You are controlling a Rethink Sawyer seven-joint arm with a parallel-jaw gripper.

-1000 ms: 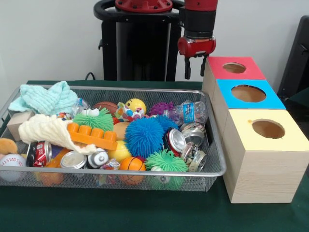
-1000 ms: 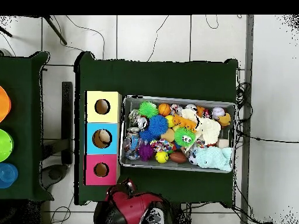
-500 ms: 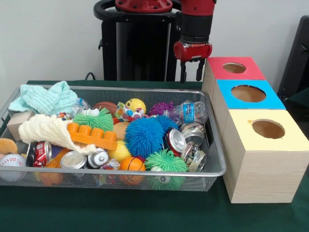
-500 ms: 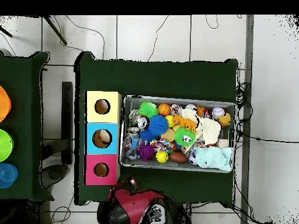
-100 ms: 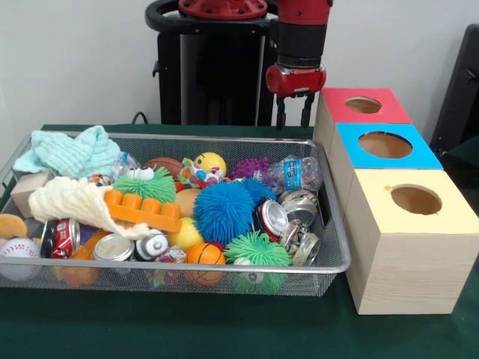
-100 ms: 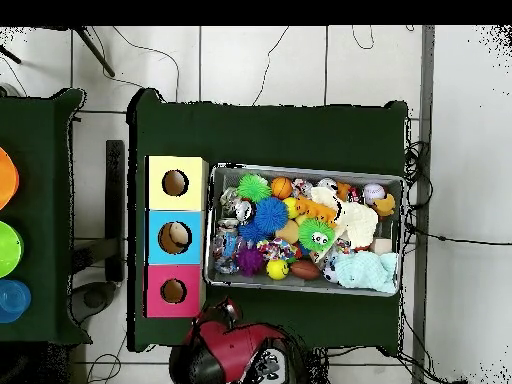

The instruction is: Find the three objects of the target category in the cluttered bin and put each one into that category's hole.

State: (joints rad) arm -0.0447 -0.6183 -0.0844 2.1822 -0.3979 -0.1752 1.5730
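A wire mesh bin [image 5: 224,268] holds a heap of mixed things: crushed cans [image 5: 299,203], a blue spiky ball [image 5: 223,211], green spiky balls [image 5: 257,249], a small basketball [image 5: 203,254], a baseball [image 5: 16,250], an orange toy block [image 5: 142,210], a plastic bottle [image 5: 296,173] and cloths [image 5: 71,149]. To its right stand three wooden boxes, each with a round hole: red [image 5: 374,116], blue [image 5: 419,157] and yellow [image 5: 449,217]. My gripper [image 5: 293,120] hangs open and empty behind the bin's back right corner, just left of the red box. The overhead view shows the gripper [image 6: 222,312] below the bin [image 6: 300,168].
The green cloth table [image 5: 224,329] carries the bin and boxes. Seen from overhead, something pale lies inside the blue box's hole [image 6: 175,238]. A second green table [image 6: 40,200] at the left holds coloured bowls.
My gripper has drifted a little to the left in the front view, away from the red box, staying open and empty. Nothing in the bin has moved.
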